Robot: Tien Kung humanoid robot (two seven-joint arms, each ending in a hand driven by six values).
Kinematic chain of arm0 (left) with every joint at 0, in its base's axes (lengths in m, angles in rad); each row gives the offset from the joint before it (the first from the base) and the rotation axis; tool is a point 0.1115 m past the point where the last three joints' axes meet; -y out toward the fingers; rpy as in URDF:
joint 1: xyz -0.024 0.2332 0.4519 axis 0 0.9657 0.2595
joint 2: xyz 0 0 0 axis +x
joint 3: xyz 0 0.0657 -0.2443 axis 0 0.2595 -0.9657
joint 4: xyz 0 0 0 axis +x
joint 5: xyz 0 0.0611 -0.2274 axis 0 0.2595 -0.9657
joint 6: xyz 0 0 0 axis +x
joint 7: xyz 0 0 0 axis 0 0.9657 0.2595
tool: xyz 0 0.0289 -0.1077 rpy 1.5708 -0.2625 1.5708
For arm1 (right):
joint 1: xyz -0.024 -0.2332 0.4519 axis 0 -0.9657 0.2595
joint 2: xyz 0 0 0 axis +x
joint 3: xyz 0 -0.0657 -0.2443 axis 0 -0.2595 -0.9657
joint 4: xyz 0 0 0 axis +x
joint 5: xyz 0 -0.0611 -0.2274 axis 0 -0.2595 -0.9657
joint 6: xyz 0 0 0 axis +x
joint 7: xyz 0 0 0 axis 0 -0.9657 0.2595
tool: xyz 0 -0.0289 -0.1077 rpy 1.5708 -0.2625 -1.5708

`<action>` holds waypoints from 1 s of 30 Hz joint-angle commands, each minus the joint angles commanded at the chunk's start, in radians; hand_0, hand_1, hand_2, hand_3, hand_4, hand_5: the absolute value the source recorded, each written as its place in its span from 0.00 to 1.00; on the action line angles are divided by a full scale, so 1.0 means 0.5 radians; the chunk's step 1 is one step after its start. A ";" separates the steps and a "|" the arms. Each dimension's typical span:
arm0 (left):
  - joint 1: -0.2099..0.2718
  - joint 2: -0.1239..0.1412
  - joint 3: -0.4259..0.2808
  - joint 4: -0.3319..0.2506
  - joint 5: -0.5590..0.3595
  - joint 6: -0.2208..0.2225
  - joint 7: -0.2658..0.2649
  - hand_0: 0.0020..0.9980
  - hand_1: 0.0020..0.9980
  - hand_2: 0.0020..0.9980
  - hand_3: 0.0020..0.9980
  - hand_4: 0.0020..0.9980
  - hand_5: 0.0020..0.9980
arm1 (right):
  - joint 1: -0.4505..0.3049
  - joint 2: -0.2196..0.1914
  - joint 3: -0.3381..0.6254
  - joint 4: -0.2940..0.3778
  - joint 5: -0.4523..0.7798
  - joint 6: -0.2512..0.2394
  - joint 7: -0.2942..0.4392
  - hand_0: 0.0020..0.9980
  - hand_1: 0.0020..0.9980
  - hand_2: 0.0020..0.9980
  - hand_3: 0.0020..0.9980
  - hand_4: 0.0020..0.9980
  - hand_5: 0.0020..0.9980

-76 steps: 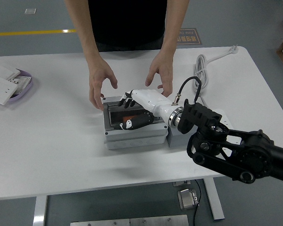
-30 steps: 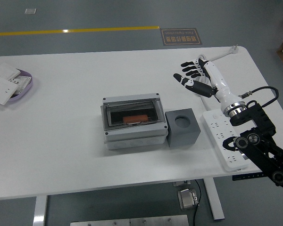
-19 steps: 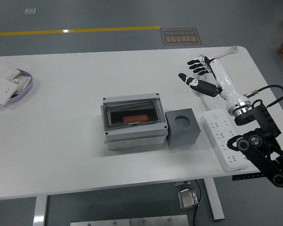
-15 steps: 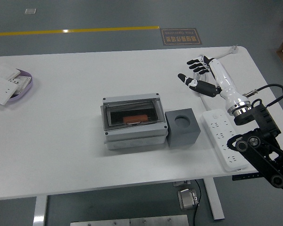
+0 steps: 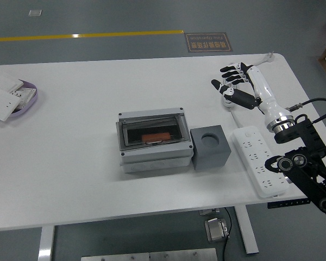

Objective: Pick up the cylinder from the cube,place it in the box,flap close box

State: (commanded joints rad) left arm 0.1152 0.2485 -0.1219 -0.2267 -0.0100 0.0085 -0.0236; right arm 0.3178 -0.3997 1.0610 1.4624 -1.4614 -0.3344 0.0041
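A grey box [image 5: 155, 143] sits mid-table with its clear flap down over the opening. An orange object [image 5: 157, 135] lies inside, seen through the flap. A dark grey cube [image 5: 210, 147] with an empty round hole in its top stands against the box's right side. My right hand [image 5: 232, 81] hovers over the far right of the table, well away from the cube, fingers spread and empty. No left arm shows.
A white power strip [image 5: 258, 159] lies right of the cube, its cable [image 5: 255, 62] running to the far right corner. A purple tray [image 5: 27, 103] with white socket plates sits at the far left edge.
The person's hands left the box and went out of view. My right hand withdrew from the box to the far right and keeps drifting right and back. The flap is now down.
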 joint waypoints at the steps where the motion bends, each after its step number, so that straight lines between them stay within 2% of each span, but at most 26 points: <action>1: 0.000 0.000 0.003 0.000 0.003 0.000 0.000 0.63 0.65 0.63 0.67 0.72 0.25 | -0.007 -0.001 0.013 -0.002 0.038 0.000 0.011 0.61 0.61 0.60 0.64 0.85 0.57; 7: 0.012 0.010 0.057 0.000 0.003 0.002 0.001 0.63 0.65 0.63 0.67 0.72 0.25 | -0.036 -0.001 0.071 -0.003 0.190 -0.032 0.087 0.61 0.61 0.60 0.64 0.85 0.57; 14: 0.009 0.025 0.093 0.012 -0.041 0.004 0.001 0.63 0.65 0.63 0.67 0.72 0.25 | -0.048 0.009 0.106 -0.011 0.324 -0.011 0.122 0.60 0.60 0.60 0.63 0.85 0.58; 21: -0.021 0.021 0.078 0.015 -0.026 0.004 0.001 0.63 0.65 0.63 0.67 0.72 0.25 | -0.031 0.040 0.136 -0.063 0.545 0.017 0.193 0.60 0.60 0.59 0.63 0.85 0.57; 30: -0.031 -0.002 0.073 0.010 -0.025 0.006 0.001 0.63 0.65 0.63 0.67 0.72 0.25 | 0.021 0.044 0.076 -0.084 0.622 0.015 0.237 0.59 0.59 0.58 0.62 0.85 0.57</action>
State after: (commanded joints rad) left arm 0.0998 0.2474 -0.0854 -0.2219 -0.0227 0.0116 -0.0231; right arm 0.3284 -0.3775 1.0990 1.4201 -1.1501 -0.3267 0.1227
